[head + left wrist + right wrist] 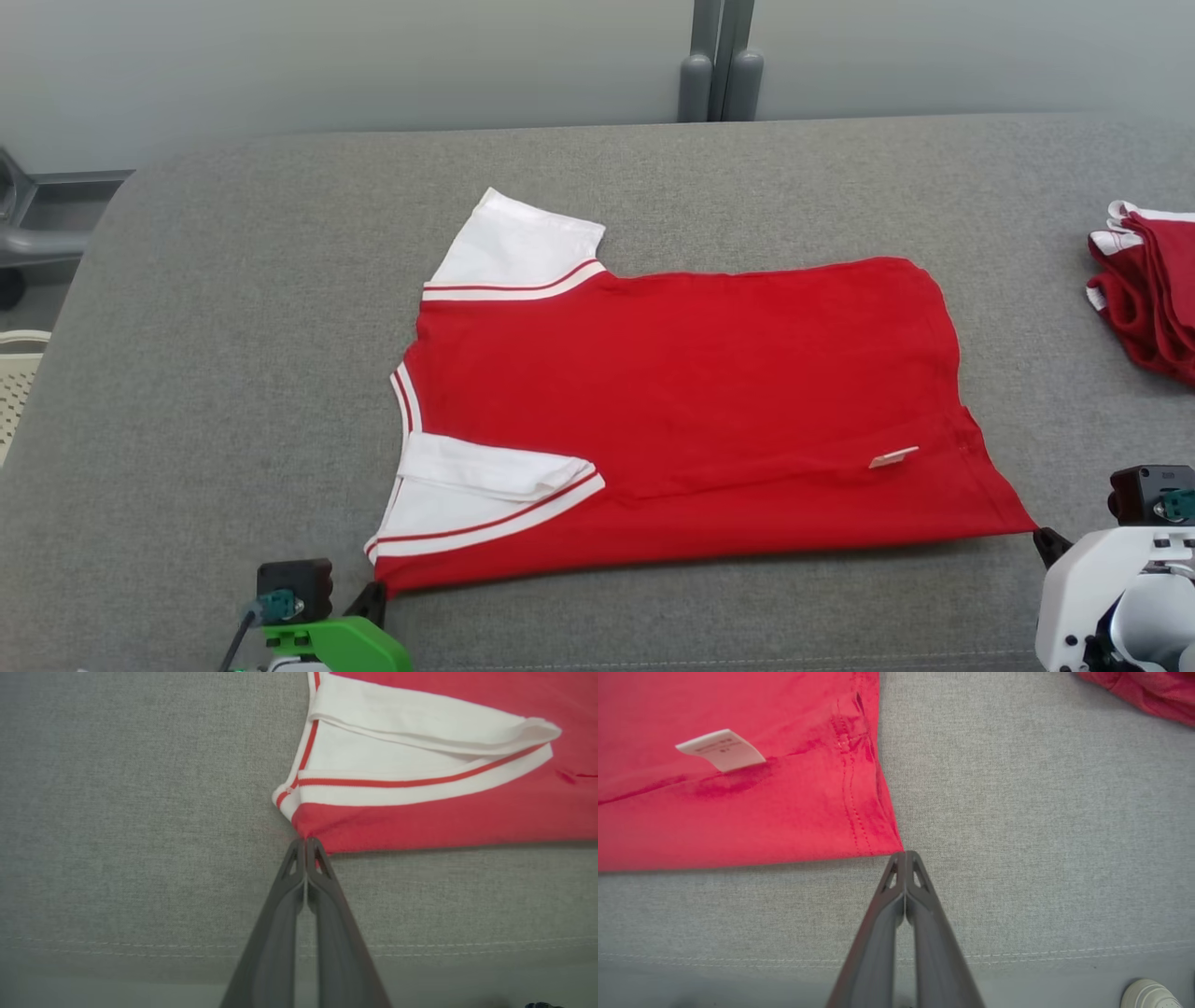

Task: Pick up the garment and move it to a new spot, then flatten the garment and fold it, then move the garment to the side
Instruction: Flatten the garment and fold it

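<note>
**Shirt [672,392] flat on grey pad [187,392], both near corners pinched.**
Left gripper [306,842] fingers are pressed together on shirt's near sleeve-side corner; right gripper [906,855] likewise on near hem corner. Fabric judged light, limp, non-slip: grip corners or seams. Red pile [1148,299] lies beyond shirt's hem.

Lab room, grey padded bench [187,373], frosted partitions [373,56]

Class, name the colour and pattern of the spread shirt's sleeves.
The sleeves are white with a thin red stripe; clearest in the left wrist view.
</note>
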### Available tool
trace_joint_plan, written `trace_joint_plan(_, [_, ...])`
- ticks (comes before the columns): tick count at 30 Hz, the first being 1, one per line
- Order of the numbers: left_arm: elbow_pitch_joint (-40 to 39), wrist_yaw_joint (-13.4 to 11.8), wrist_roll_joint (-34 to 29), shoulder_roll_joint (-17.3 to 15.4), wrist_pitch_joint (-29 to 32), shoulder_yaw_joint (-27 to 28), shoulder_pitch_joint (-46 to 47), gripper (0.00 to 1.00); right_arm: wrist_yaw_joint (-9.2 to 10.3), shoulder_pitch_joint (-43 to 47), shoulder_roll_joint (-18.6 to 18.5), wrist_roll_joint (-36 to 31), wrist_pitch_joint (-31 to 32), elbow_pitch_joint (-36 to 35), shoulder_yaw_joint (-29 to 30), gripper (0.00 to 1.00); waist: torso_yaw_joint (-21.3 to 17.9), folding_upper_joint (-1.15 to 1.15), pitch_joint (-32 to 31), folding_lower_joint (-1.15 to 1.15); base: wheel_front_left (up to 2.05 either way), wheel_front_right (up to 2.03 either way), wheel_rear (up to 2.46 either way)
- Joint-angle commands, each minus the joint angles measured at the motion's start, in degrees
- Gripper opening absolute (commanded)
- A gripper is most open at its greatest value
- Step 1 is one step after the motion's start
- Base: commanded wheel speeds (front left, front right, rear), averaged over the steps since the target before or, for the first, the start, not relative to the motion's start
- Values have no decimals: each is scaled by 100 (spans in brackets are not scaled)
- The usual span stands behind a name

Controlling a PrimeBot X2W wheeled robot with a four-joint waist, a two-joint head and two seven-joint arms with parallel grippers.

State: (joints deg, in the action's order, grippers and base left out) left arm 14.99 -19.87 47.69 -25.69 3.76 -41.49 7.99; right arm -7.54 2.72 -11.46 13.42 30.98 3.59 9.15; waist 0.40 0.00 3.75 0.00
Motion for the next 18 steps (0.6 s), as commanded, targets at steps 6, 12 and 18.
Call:
trace_joint_plan(6, [-132,-144,63,30,-17,-49,-304,0,10,234,51,-113,168,-38,106,0,44,0,-80,0,0,0,0])
trace_joint_plan(12, [-74,-195,120,55,3,-54,-380,0,10,422,116,-160,371,-41,51,0,49,0,-132,0,0,0,0])
trace_joint_plan(18, [34,-209,150,21,30,-29,-396,0,10,491,189,-211,362,-62,56,0,28,0,-104,0,0,0,0])
